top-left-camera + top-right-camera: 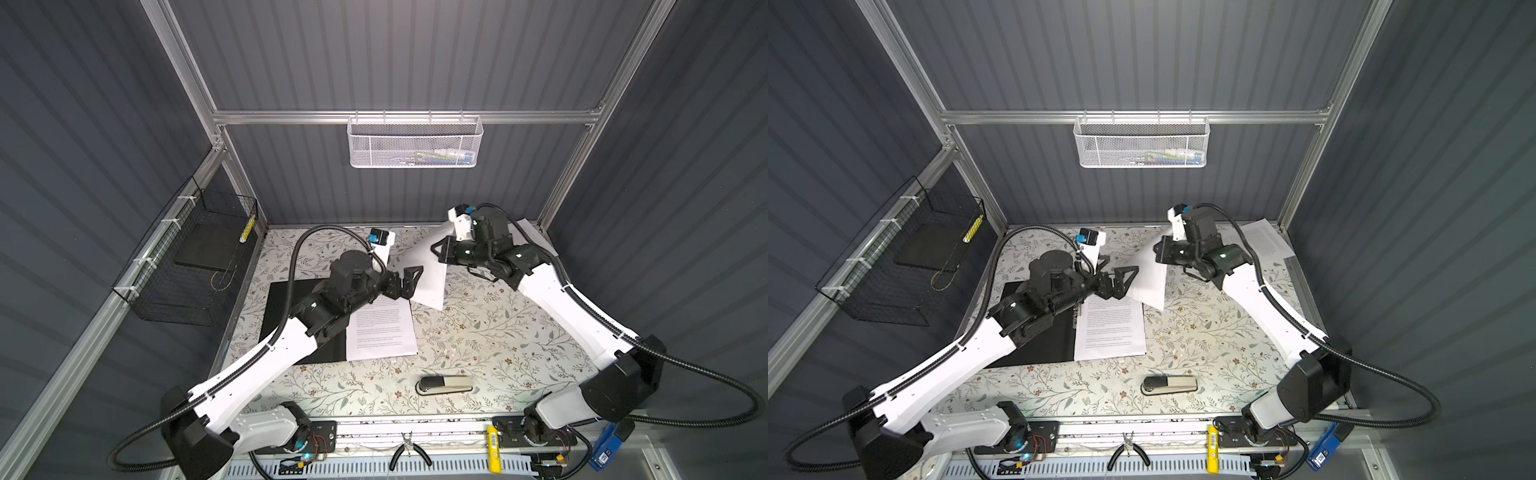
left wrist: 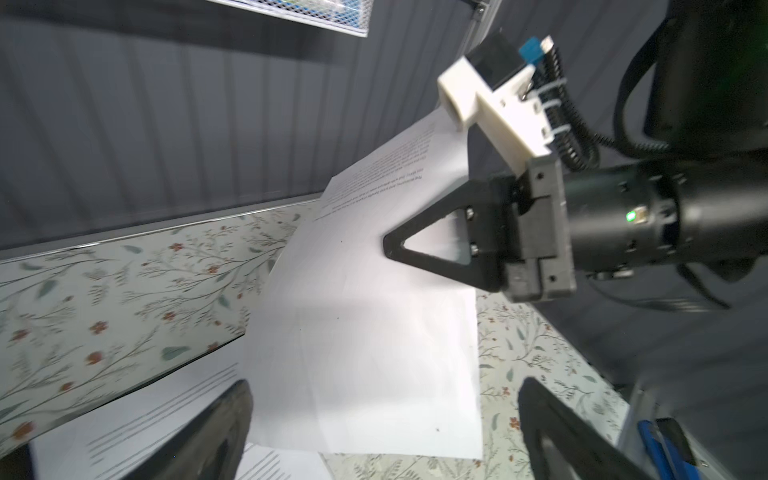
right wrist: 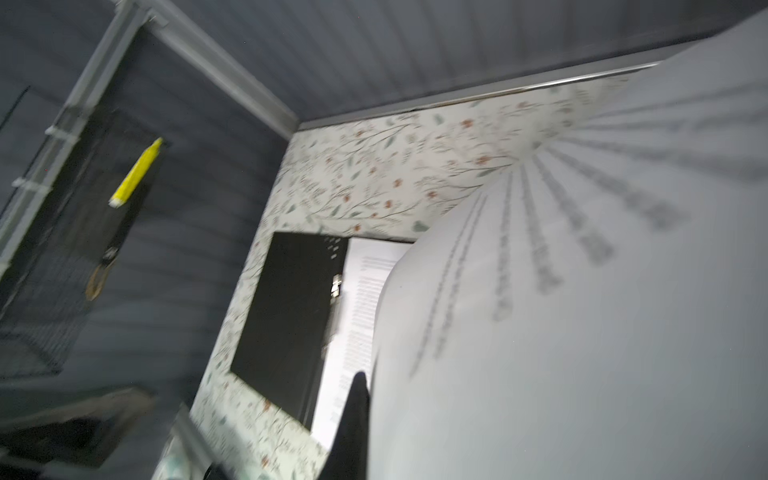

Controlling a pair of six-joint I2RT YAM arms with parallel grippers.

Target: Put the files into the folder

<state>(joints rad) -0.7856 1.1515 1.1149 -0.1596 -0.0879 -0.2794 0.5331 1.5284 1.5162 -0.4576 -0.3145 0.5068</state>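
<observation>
- Might buckle or drop the lifted sheet (image 1: 430,284), limp from a one-edge pinch, or snag it on the left end effector (image 1: 413,282), spread wide beside it and holding nothing.
- Right end effector (image 1: 435,250): clamped on that sheet, above the surface (image 1: 478,332).
- Open folder (image 1: 286,299) flat on the surface, another sheet (image 1: 382,332) on its right half.

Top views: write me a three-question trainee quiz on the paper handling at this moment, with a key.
1. True or false: the right gripper is shut on a white sheet, holding it up.
2. Pick one: the left gripper is A) open, B) shut on that white sheet, C) shut with nothing in it.
3. Fill the gap: the printed sheet lying flat rests on the open ____.

Key: 1 true. 2 A. 3 folder.
</observation>
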